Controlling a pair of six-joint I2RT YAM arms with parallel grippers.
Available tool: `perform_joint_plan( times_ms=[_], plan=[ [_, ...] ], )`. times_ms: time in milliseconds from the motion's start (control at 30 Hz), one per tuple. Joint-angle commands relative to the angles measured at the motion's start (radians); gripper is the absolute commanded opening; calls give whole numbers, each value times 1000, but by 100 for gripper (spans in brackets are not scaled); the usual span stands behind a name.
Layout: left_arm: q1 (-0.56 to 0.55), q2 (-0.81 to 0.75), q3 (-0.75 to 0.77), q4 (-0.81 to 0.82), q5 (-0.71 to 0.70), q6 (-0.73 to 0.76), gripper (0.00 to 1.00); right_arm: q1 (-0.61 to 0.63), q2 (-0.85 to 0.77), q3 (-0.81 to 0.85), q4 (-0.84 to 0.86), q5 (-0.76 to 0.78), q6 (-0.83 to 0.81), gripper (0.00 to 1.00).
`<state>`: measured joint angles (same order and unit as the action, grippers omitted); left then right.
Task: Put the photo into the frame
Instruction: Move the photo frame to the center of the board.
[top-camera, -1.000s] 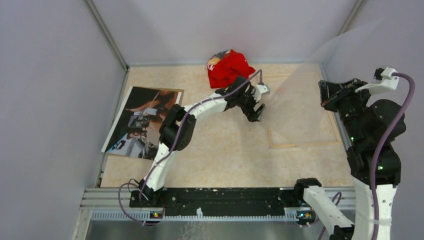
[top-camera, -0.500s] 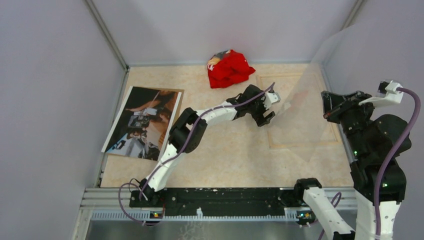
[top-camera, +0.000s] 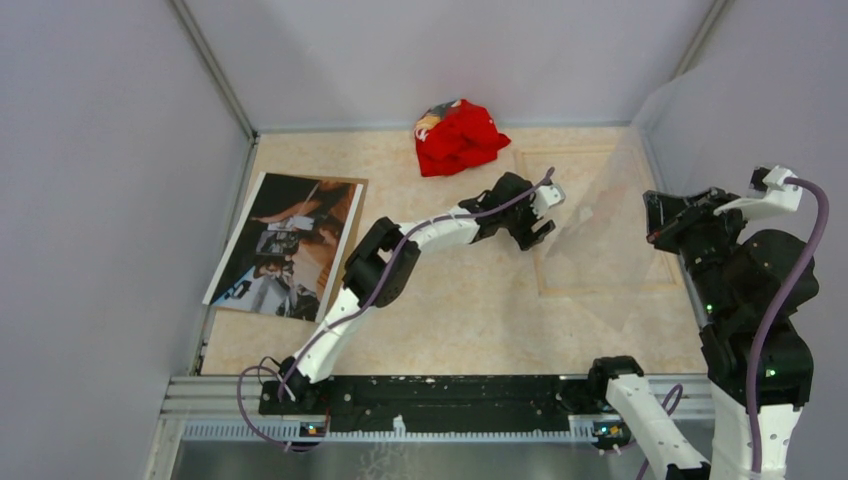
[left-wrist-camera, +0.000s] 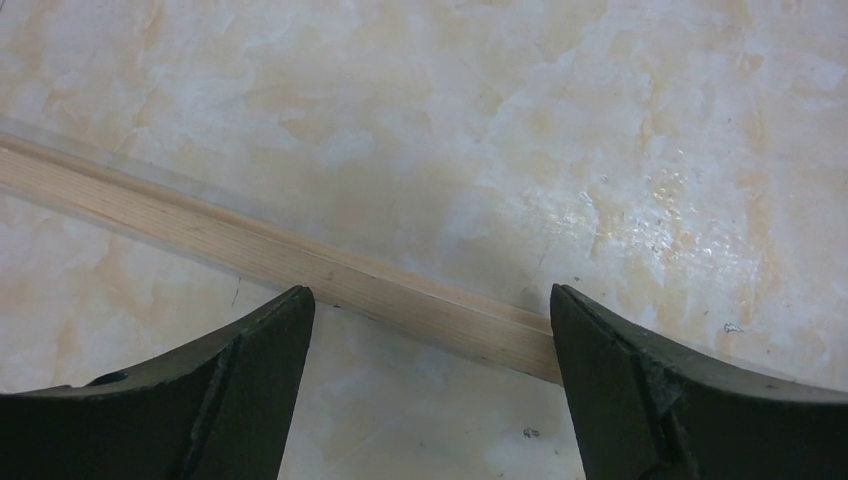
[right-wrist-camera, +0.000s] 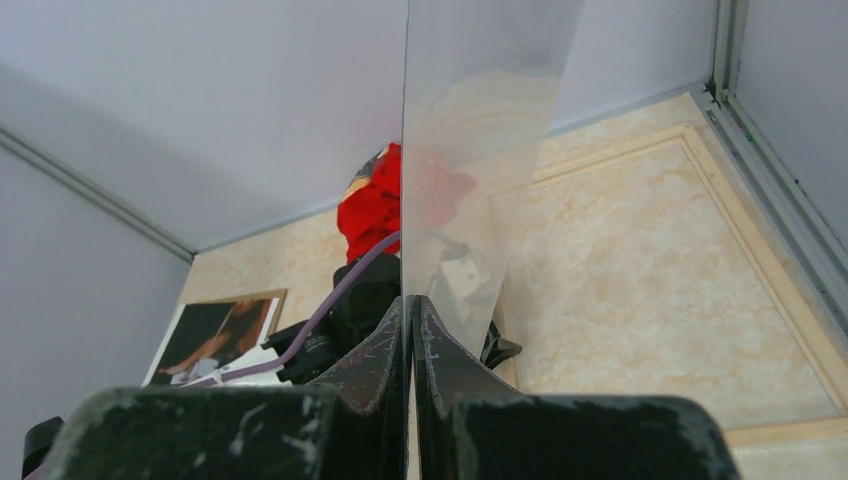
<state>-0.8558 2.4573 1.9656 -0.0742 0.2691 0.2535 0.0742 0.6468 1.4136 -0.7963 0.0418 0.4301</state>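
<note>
Photo (top-camera: 285, 245) lies flat and face up at the left side of the table (top-camera: 450, 300) in the top view, close to the left wall, with a brown board (top-camera: 356, 192) showing along its far right edge. The frame (top-camera: 600, 291) lies flat at the right side of the table, well apart from the photo, its pale wood back edges up. A red cloth (top-camera: 458, 137) sits bunched against the far wall. The left end effector (top-camera: 540, 215) reaches across to the frame's left edge. The right end effector (top-camera: 655, 215) is raised beside the right wall and holds a clear pane (top-camera: 600, 230) tilted up over the frame.

Seen from the left wrist, the left end effector (left-wrist-camera: 430, 292) is spread wide with nothing between its dark fingers (left-wrist-camera: 250, 380). One pale wood strip of the frame (left-wrist-camera: 250, 250) runs slantwise across the marbled table (left-wrist-camera: 500, 120) below them.

Seen from the right wrist, the right end effector (right-wrist-camera: 412, 305) is pressed closed on the lower edge of the clear pane (right-wrist-camera: 470, 150), which stands nearly upright above it. Behind the pane are the frame (right-wrist-camera: 770, 262) flat on the table at right, the red cloth (right-wrist-camera: 365, 215) by the far wall, the left arm (right-wrist-camera: 345, 315), and the photo (right-wrist-camera: 210, 340) at far left
</note>
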Motion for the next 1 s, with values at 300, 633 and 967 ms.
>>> perform_joint_plan(
  times_ms=[300,633,967],
  plan=[
    [79,-153,-282,55,-158,-18,58,-5,-5,9,31,15,-31,0],
    [178,-345,-542,-59,-133,-48,53,-6,7,-98,100,-11,-32,0],
    [245,-552,-773,-228,-36,-29,33,-6,38,-256,241,-39,-14,0]
  ],
)
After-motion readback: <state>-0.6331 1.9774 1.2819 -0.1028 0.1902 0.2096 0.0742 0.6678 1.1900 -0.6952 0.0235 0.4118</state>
